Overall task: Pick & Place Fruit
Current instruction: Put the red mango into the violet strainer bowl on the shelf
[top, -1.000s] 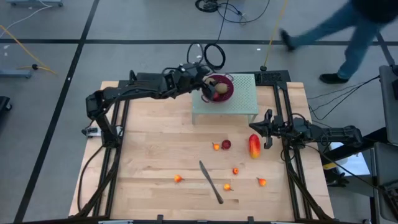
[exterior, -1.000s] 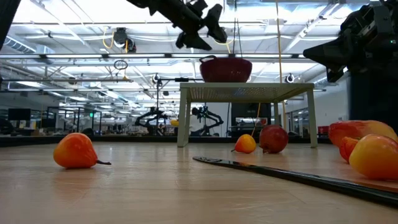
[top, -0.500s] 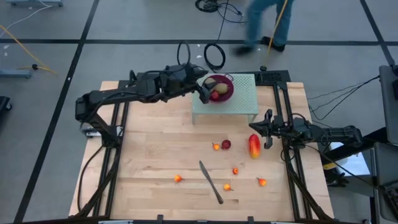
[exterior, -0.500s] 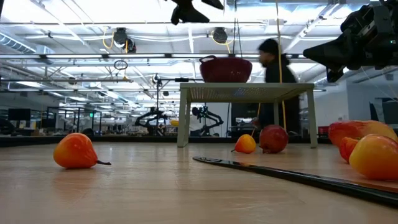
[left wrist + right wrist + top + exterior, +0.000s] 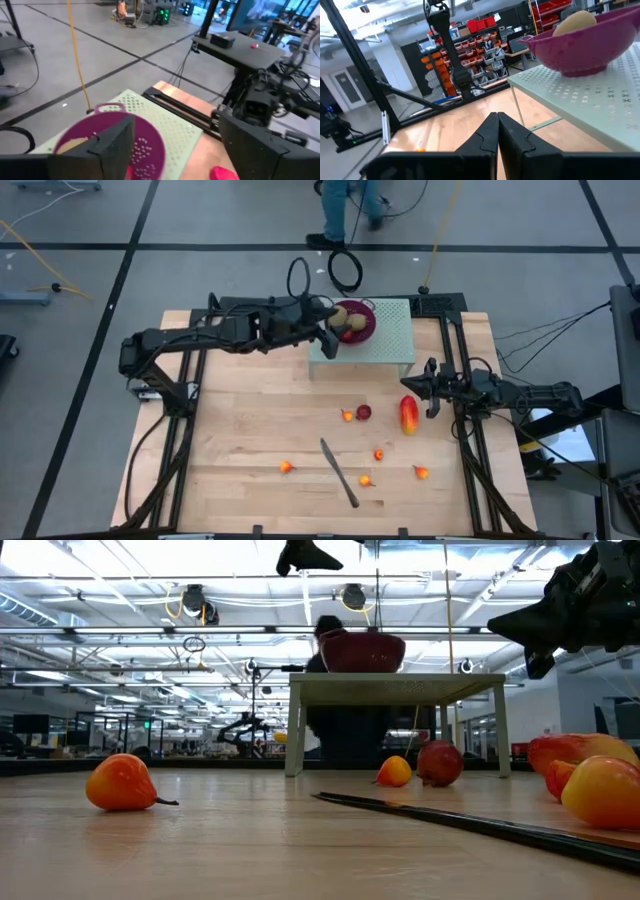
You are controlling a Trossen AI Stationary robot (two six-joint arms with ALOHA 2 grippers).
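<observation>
Purple perforated bowl [image 5: 352,320] now holds two brownish kiwis [image 5: 346,317]; the left gripper [image 5: 325,342], jaws wide and empty, has backed off. Right gripper [image 5: 430,388] waits closed.

Bright, even overhead light fills every view; ceiling strip lamps glare white in the low view. The pale wooden table [image 5: 250,430] shows only soft shadows. The left wrist view is motion-blurred.
</observation>
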